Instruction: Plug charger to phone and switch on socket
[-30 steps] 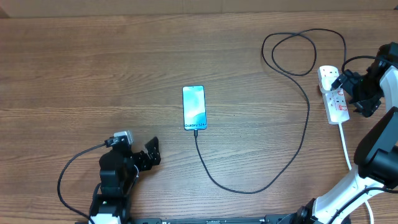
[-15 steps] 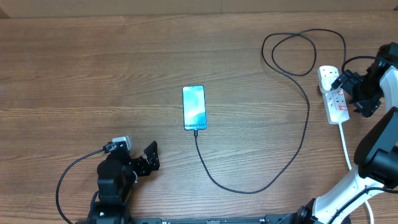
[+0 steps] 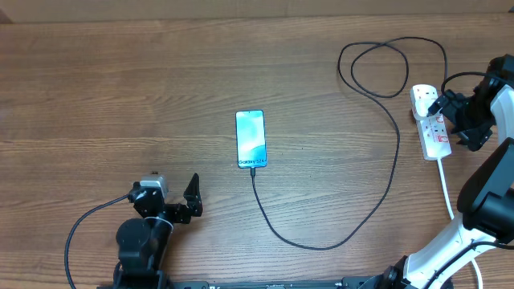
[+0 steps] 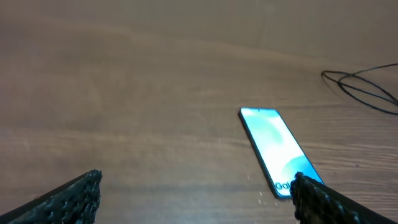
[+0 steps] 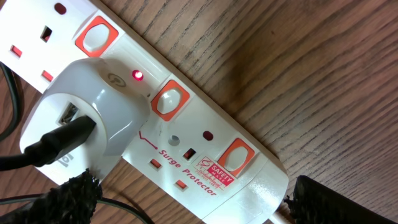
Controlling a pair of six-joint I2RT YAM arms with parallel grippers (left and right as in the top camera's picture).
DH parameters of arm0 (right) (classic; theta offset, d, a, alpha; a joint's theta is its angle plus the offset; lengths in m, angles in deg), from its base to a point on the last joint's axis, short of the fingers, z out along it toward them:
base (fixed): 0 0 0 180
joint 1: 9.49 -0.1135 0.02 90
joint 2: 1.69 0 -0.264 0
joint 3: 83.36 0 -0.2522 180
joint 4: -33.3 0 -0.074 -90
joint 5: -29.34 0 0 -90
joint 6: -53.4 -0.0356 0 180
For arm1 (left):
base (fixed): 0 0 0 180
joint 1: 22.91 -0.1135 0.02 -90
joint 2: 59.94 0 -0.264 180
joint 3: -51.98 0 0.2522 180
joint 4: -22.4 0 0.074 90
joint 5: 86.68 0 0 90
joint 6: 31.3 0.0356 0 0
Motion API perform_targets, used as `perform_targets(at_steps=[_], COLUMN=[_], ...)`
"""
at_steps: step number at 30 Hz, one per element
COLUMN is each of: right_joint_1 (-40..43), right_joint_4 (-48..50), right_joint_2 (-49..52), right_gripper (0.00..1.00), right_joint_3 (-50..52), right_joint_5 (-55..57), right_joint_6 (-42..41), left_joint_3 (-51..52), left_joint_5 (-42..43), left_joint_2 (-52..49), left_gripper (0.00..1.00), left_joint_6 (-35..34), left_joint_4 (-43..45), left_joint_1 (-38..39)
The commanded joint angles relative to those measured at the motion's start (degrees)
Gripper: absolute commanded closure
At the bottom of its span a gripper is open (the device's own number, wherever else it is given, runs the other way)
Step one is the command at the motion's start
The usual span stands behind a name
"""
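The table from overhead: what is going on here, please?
Two robot arms work on charging a phone. The charger meets the lit phone's near end and runs to a white plug in the socket, where a red light glows. The right arm hovers over the socket, jaws open; the left arm sits apart from the phone, jaws open, empty.

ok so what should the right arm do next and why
Probably ease the right fingers back from the power strip: a red light glows beside the plugged-in adapter, the black cable reaches the phone's bottom end, and the screen is lit. The fingers are open and hold nothing, so nothing seems left to press.
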Motion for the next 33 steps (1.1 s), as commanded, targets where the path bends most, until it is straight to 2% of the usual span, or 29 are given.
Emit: perform_targets(at_steps=[1,14,33], right_joint_1=[-0.2,-0.2,-0.2], right_joint_4=[0.2,0.2,0.2], right_joint_2=[-1.7,-1.7,-1.7], right_gripper=[0.00,0.00,0.00], right_joint_3=[-1.5,-1.5,-1.5], right_joint_5=[-0.3,-0.3,-0.3], right_joint_6=[0.4,0.4,0.4], left_joint_3=[0.2,0.2,0.2], left_joint_5=[-2.6,-8.5,-8.2], left_joint_2=[2.8,11.1,11.0], left_gripper=[0.00,0.00,0.00], left_joint_6=[8.4,17.2,18.9], left_joint_4=[-0.6,-0.9,-0.8], left_joint_1=[0.1,0.0,0.0])
